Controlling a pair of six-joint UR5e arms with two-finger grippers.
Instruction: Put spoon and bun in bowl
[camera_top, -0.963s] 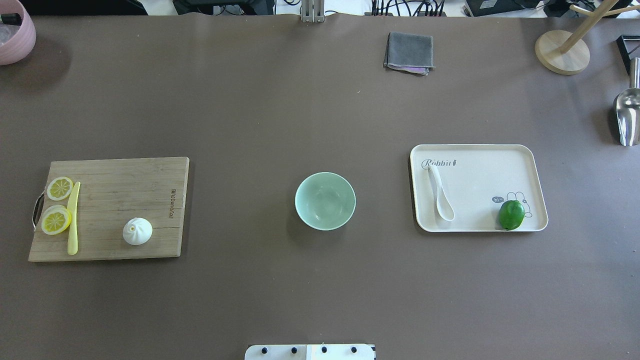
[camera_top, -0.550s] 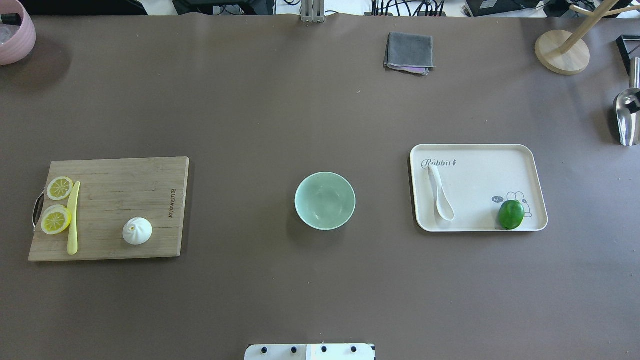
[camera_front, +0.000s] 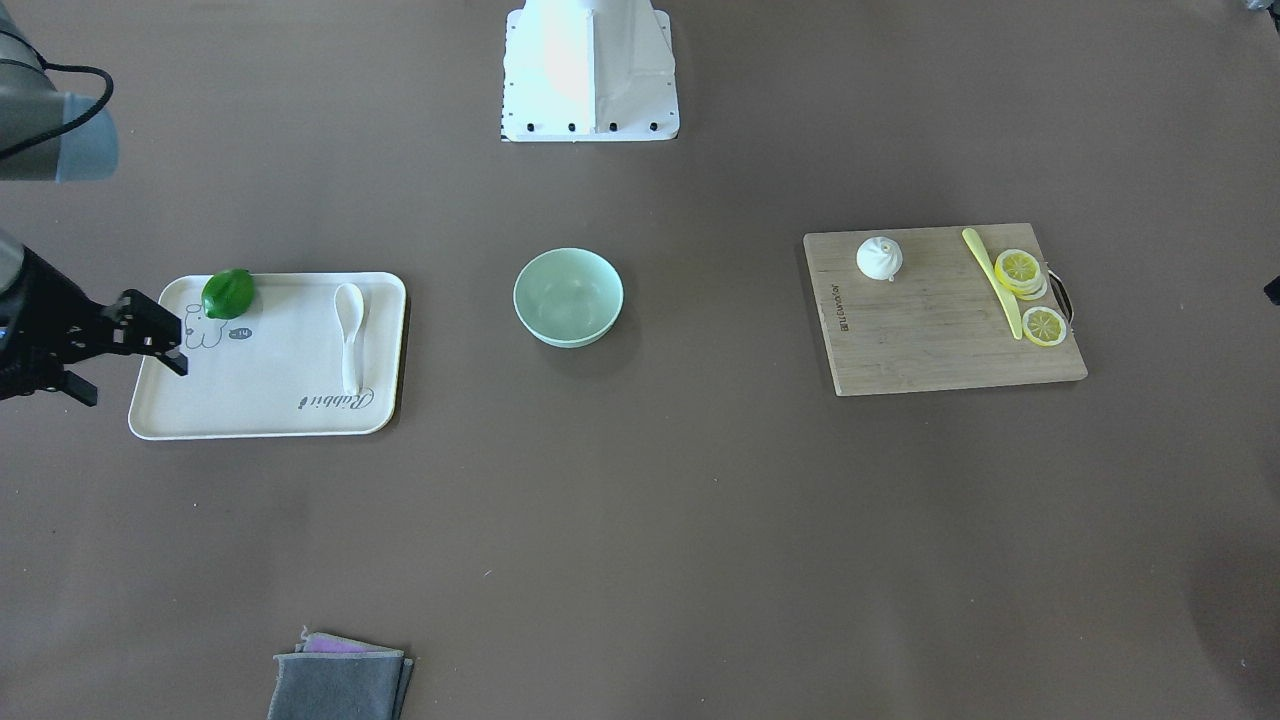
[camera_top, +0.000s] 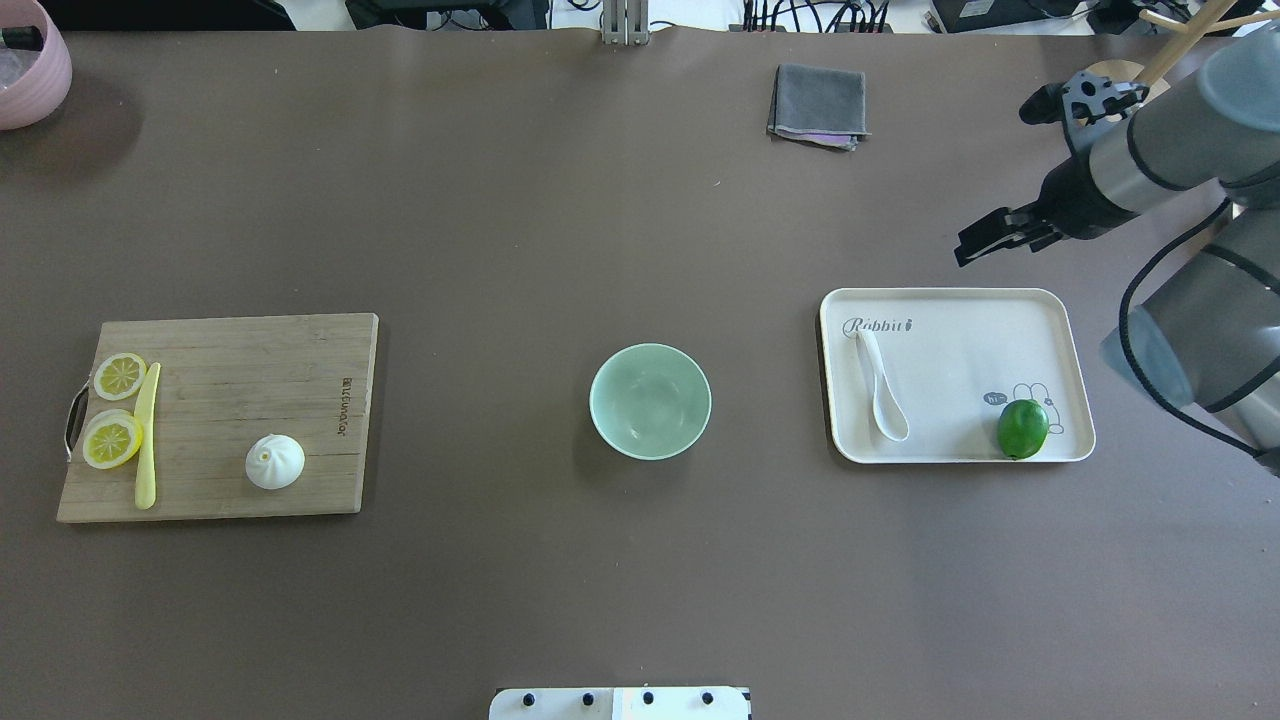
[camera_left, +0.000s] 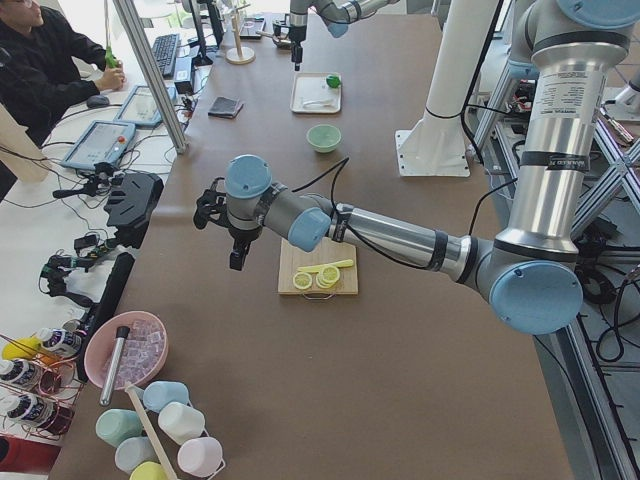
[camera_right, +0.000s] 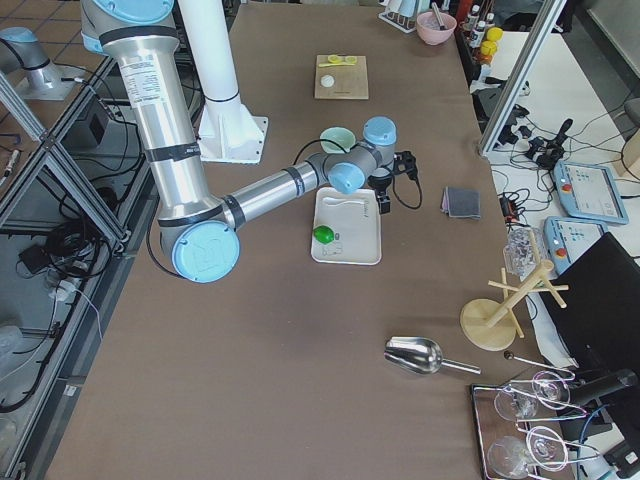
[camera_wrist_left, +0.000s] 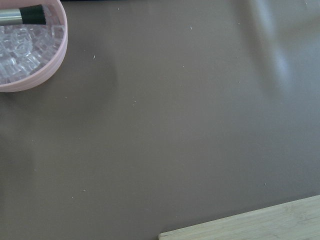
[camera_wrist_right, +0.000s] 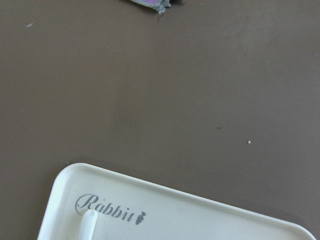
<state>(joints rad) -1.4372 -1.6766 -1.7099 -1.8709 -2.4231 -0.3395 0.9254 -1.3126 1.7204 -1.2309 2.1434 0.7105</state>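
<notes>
The white spoon (camera_top: 882, 390) lies on the cream tray (camera_top: 960, 360), at its left side, scoop toward the robot. The white bun (camera_top: 274, 462) sits on the wooden cutting board (camera_top: 250, 390) at the left. The mint-green bowl (camera_top: 650, 401) stands empty at the table's middle. My right gripper (camera_top: 985, 240) hangs open and empty above the table, just beyond the tray's far right corner. My left gripper (camera_left: 236, 262) shows only in the exterior left view, beyond the cutting board; I cannot tell whether it is open. The spoon's handle tip (camera_wrist_right: 85, 225) shows in the right wrist view.
A green lime (camera_top: 1022, 429) lies on the tray's near right corner. A yellow knife (camera_top: 147, 435) and lemon slices (camera_top: 112, 440) lie on the board's left. A grey cloth (camera_top: 818, 105), a pink bowl (camera_top: 30, 70) and a wooden stand (camera_top: 1125, 105) are at the table's far side.
My right arm has come into the overhead view from the right edge, its gripper now beyond the tray. The spoon, bun and bowl have not moved.
</notes>
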